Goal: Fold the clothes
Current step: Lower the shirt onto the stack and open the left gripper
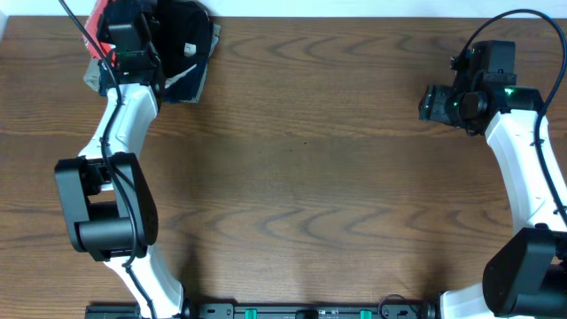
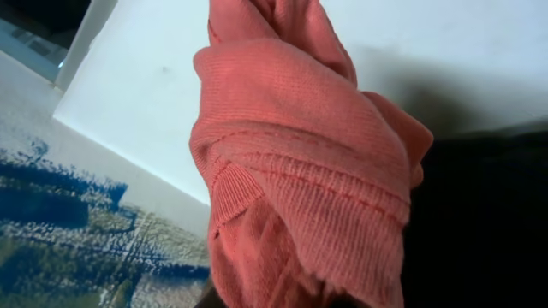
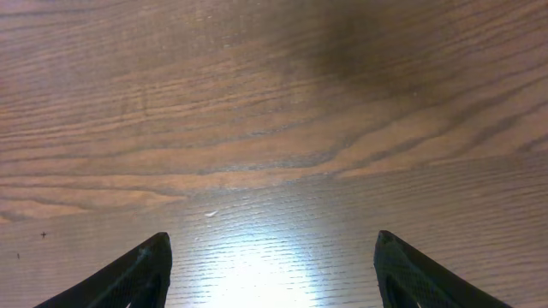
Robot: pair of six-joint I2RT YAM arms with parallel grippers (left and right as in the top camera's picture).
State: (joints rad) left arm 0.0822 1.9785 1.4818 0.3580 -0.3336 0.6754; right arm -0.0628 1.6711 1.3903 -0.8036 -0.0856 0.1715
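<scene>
Far-left corner of the surface: the left arm reaches here, and the left gripper sits over the edge of a pile of dark garments.
T-shirt: red-orange knit, bunched into a thick wad directly in front of the left gripper and pressed close to its wrist camera. A stitched hem runs slantwise across the wad, and loose folds rise above it. From overhead only a sliver of red shows, just to the left of the left gripper, at the surface's edge.
Left gripper state: cannot be told. The wad covers the place where the fingers would show, and from above the wrist body hides them, so neither the gap nor any hold on the cloth can be seen.
Behind the T-shirt: a white panel lies beyond it, a blue-patterned carpet is below and to the left, and there is dark cloth to the right.
Right gripper: it hovers at the far-right side, well apart from the T-shirt, facing inward across the surface.
Right gripper state: spread wide, with the two dark fingertips far apart at the bottom of the wrist view. Nothing is between them.
Ahead of the right gripper: wood grain with a bright glare patch near the fingertips and a soft shadow further off.
</scene>
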